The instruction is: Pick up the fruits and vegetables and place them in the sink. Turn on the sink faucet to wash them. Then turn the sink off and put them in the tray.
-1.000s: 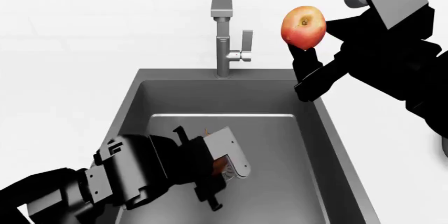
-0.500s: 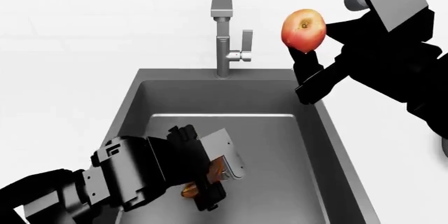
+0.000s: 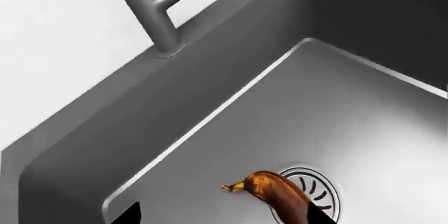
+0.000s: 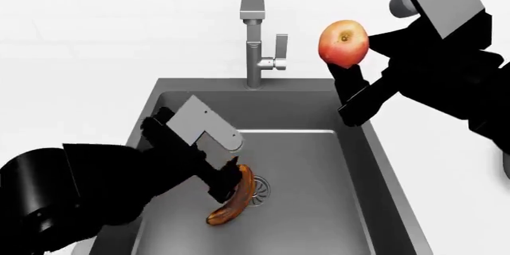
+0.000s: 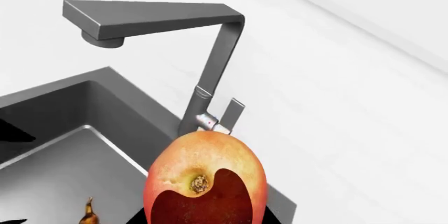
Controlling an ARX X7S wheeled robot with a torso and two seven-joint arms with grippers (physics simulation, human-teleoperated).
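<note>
Lying on the floor of the sink (image 4: 159, 111), the banana (image 4: 233, 202) rests alongside the round drain (image 3: 318, 195), just beside the tips of the left fingers (image 4: 226, 188). Those fingers look spread, with the fruit free below and beside them and not between them, though the head view partly hides the gap, so this is a judgement. The apple (image 4: 343, 43) is up in the air, pinched between the right fingers (image 4: 353, 76), which press on its lower sides; it hangs beside the faucet (image 4: 253, 34), level with its lever (image 4: 280, 49), and over the far right corner of the basin, not yet inside.

The apple is likely firm, round and smooth: it will take a solid squeeze but can roll or slip out of a narrow pinch, so the fingers should sit across its widest part, one pad on each side, and it should be lowered close to the basin floor before letting go. The banana looks overripe, so probably soft and easily bruised, light, and slick once wet. Best taken across its middle, fingers straddling the curve from both flanks, with gentle pressure; the thin stem end gives little to hold.
</note>
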